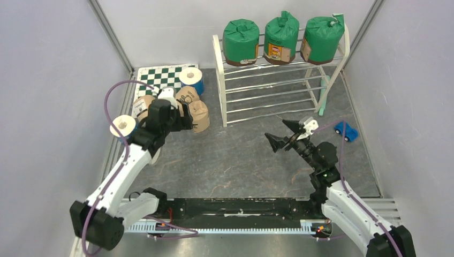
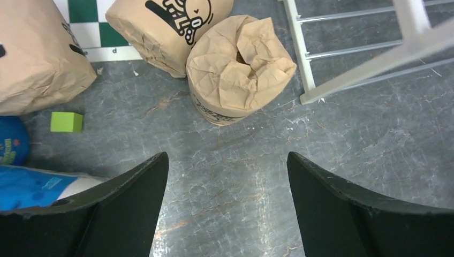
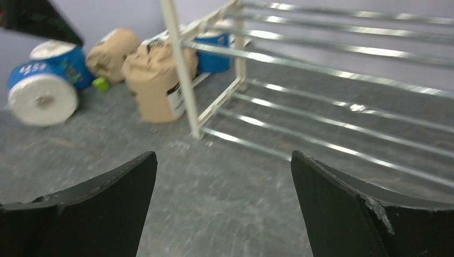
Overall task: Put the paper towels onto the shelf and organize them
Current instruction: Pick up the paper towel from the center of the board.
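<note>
Left tool (image 2: 226, 156) and right tool (image 3: 224, 155): spread wide, holding nothing. Hanging over bare tabletop (image 2: 225, 214), short of the upright tan roll (image 2: 238, 67), right beside its lying neighbour (image 2: 166, 32) and the shelf leg (image 2: 296, 48). Could clip that leg or shove the neighbour going in. Probably slippy, that loose wrap. Green rolls (image 1: 280, 38) already up top.

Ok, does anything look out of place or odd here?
Two strays unrelated to the job: a small blue toy car right of the white chrome-rod shelf, and a little green cube beside the tan paper-wrapped rolls. Also, one blue-wrapped white paper towel roll lies on its side.
</note>
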